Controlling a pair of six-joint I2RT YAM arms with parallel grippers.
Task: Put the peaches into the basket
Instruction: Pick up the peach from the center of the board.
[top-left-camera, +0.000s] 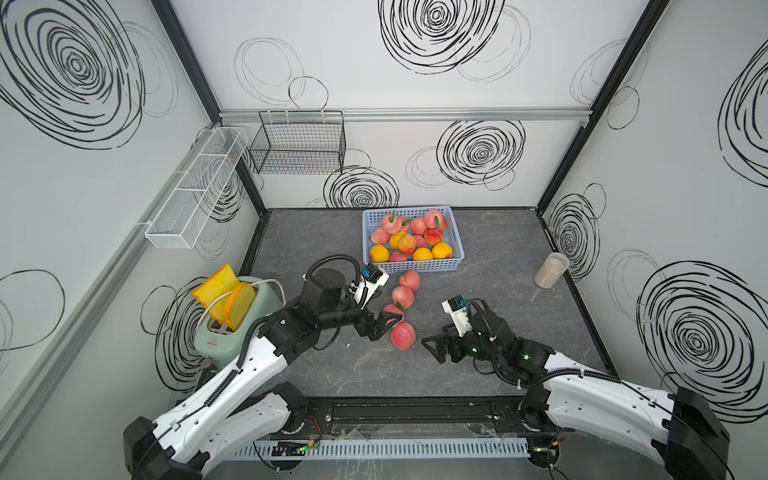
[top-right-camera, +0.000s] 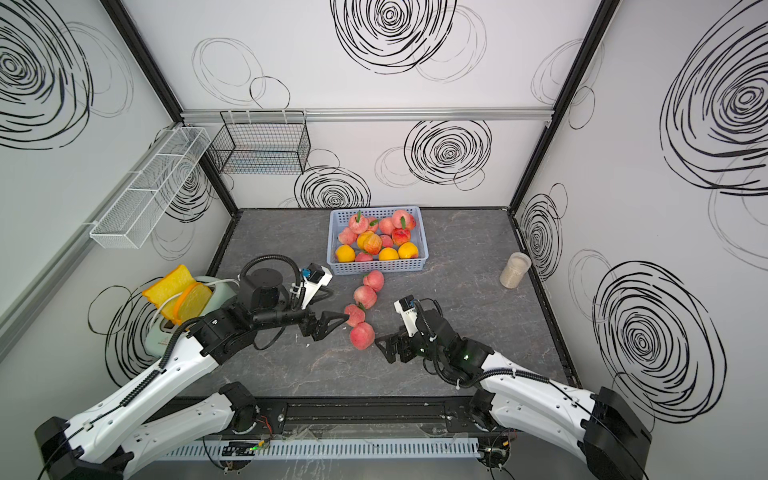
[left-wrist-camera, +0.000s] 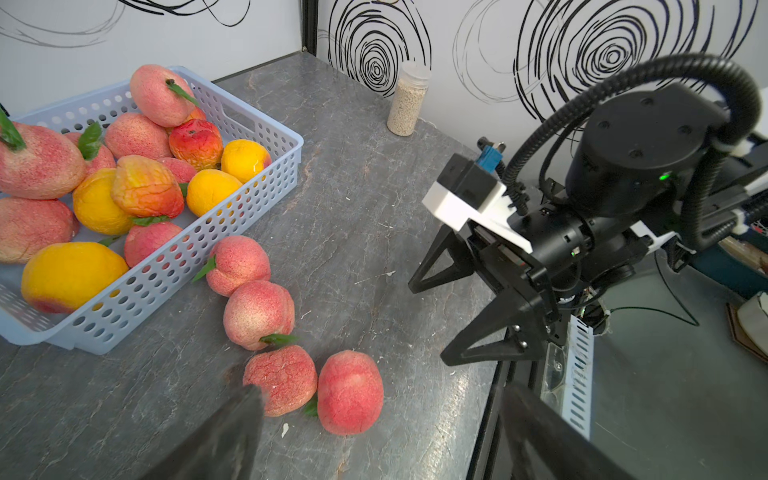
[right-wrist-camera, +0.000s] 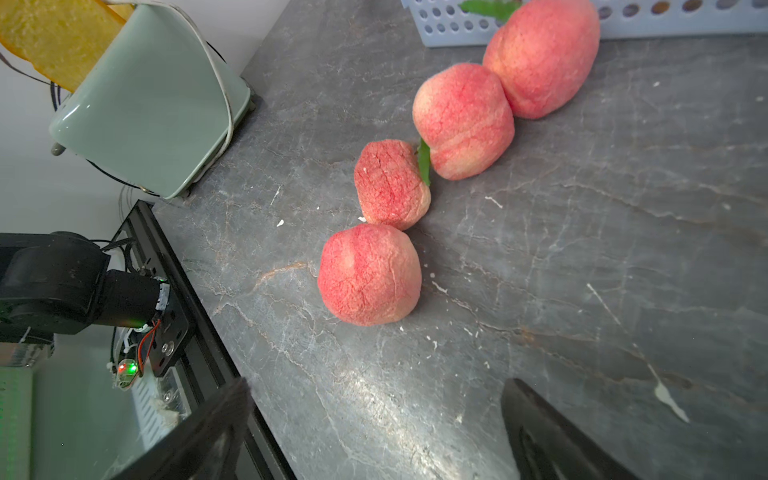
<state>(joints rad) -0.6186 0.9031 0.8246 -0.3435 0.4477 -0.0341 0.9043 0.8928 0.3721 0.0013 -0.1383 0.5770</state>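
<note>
The light blue basket (top-left-camera: 457, 254) (top-right-camera: 422, 232) (left-wrist-camera: 232, 216) stands at the back middle of the table, piled with pink and yellow peaches (top-left-camera: 415, 243). Several pink peaches lie in a row on the table in front of it, from one (top-left-camera: 409, 280) by the basket's wall down to the nearest peach (top-left-camera: 402, 336) (top-right-camera: 362, 336) (left-wrist-camera: 350, 392) (right-wrist-camera: 370, 274). My left gripper (top-left-camera: 388, 328) (top-right-camera: 332, 328) (left-wrist-camera: 382, 390) is open, its tips at the two nearest peaches. My right gripper (top-left-camera: 432, 351) (top-right-camera: 383, 351) (right-wrist-camera: 376, 386) is open and empty, just right of the nearest peach.
A mint green toaster (top-left-camera: 232, 320) with bread slices stands at the left edge. A jar of pale grains (top-left-camera: 550, 270) sits near the right wall. A black wire basket (top-left-camera: 299, 145) and a white mesh rack (top-left-camera: 195, 187) hang on the walls.
</note>
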